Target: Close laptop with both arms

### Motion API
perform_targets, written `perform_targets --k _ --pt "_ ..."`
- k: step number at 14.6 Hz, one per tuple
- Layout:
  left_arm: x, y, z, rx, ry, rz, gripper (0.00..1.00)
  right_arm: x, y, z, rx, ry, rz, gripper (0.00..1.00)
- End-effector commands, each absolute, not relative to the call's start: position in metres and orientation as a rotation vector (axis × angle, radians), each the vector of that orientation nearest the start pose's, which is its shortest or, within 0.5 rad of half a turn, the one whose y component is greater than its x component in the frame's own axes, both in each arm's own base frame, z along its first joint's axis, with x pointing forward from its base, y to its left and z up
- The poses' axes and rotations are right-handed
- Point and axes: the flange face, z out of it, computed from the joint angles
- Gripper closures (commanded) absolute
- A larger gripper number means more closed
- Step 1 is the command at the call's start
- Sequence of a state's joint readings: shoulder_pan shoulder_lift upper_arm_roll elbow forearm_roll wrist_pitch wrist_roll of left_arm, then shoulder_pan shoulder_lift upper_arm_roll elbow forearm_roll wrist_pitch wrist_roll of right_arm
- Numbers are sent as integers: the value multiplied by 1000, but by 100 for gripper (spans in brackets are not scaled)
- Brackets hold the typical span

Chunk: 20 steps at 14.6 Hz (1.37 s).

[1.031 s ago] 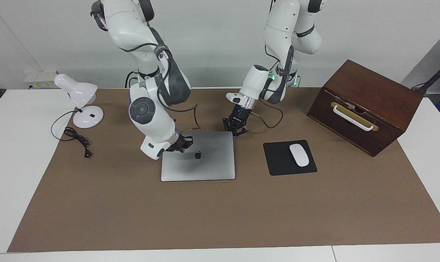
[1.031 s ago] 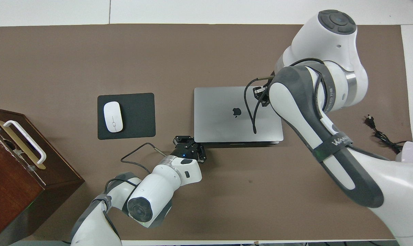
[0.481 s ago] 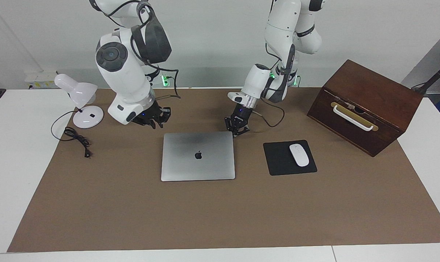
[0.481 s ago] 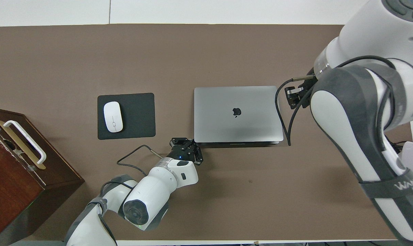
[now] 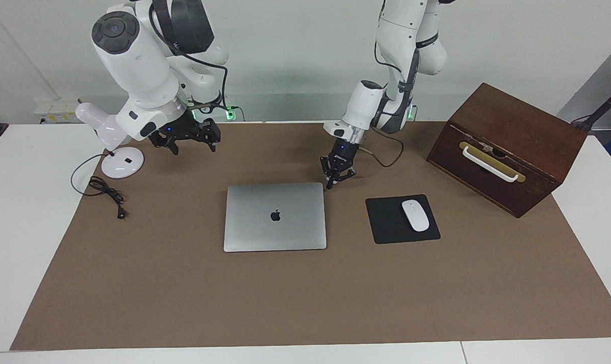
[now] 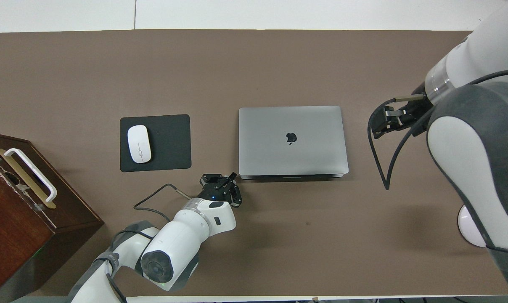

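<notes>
The silver-grey laptop [image 5: 275, 216] [image 6: 292, 139] lies closed and flat on the brown mat, apple logo up. My left gripper [image 5: 330, 185] [image 6: 232, 176] is shut, tips pointing down just off the laptop's corner that is nearer to the robots, toward the left arm's end. It holds nothing, and I cannot tell whether it touches the corner. My right gripper [image 5: 190, 144] [image 6: 381, 126] hangs open and empty in the air over bare mat, off the laptop's edge toward the right arm's end.
A black mouse pad [image 5: 386, 222] with a white mouse [image 5: 415, 215] lies beside the laptop toward the left arm's end. A brown wooden box [image 5: 508, 146] with a white handle stands past it. A white desk lamp [image 5: 114, 144] and its black cable [image 5: 105, 194] sit under the right arm.
The right gripper has lifted off the laptop's lid, swung up and away toward the lamp, and opened. The left gripper has drawn back slightly from the laptop's corner, still shut.
</notes>
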<state>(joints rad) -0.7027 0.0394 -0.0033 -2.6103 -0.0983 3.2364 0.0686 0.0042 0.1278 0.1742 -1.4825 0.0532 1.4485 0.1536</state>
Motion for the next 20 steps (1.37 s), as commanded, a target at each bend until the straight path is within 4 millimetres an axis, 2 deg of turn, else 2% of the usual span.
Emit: perform_targets --k 1,3,5,7,10,11,13,14,15,16,19,20 --pt "364 -279 353 -3063 1028 -788 100 558 96 590 -3102 -31 285 0" --pt "362 -270 376 -3077 1014 -725 100 553 91 582 -3109 -11 315 0" --pt "365 -261 411 -3102 987 -641 100 550 70 571 -3092 54 323 0" --pt "381 -241 450 -3126 917 -513 100 552 66 572 -3088 66 316 0" --pt "403 -217 503 -3141 855 -353 100 552 47 573 -3086 120 324 0" --pt "406 -212 515 -3143 848 -312 100 552 41 572 -3085 137 331 0" --pt "417 -192 531 -3159 773 -284 96 550 48 573 -3088 123 329 0" --pt "421 -181 536 -3166 734 -278 69 549 51 571 -3089 116 341 0" --pt "423 -174 537 -3172 708 -262 21 544 52 576 -3107 107 347 0" --pt "427 -164 539 -3179 668 -254 0 540 52 578 -3112 105 345 0" --pt "443 -123 550 -3200 518 -245 0 530 54 573 -3123 88 363 0" --pt "447 -106 554 -3205 458 -248 0 524 56 574 -3157 33 344 0"
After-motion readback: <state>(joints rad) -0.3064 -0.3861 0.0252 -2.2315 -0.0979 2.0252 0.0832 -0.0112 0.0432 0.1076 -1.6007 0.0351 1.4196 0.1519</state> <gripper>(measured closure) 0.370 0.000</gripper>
